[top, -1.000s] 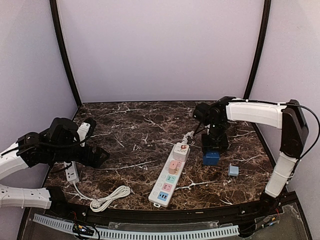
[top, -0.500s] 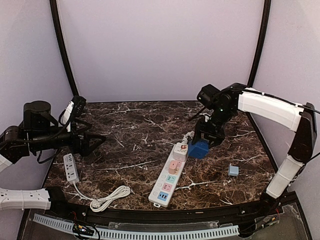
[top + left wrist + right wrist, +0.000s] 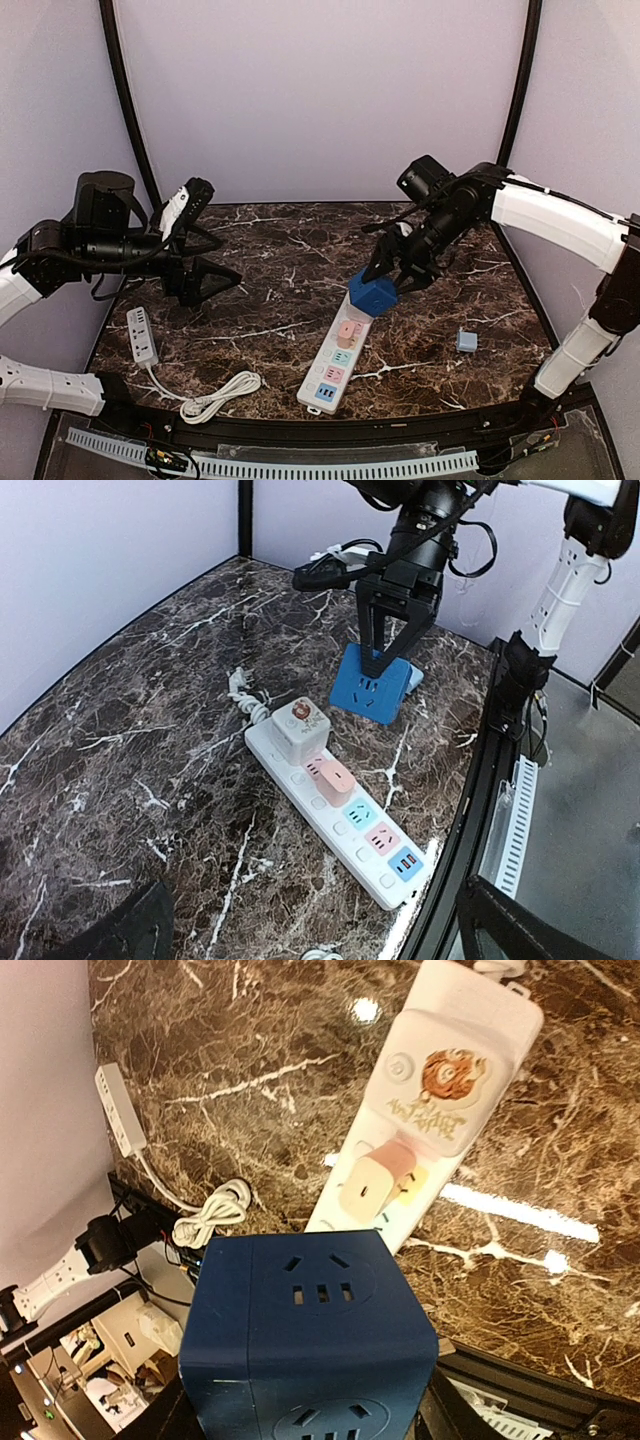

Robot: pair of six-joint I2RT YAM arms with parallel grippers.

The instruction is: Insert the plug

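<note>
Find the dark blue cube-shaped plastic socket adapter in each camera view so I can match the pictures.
Top external: dark blue cube-shaped plastic socket adapter centre-right, gripped by the right end effector.
Left wrist: adapter upper middle.
Right wrist: adapter bottom centre, filling the foreground.
Shared landmark: the long white plastic power strip, in all three views.

Counter [image 3: 270, 250]: dark brown marble pattern with white veins. We note a small white power bar [image 3: 143, 335] lying flat near its left edge. The bar's white cord [image 3: 222, 390] runs toward the near edge and ends in a loose coil. A small pale-blue adapter [image 3: 467, 340] sits alone on the right side, well apart from the bar. A ribbed white cable duct [image 3: 300, 467] runs along the near rim.
</note>
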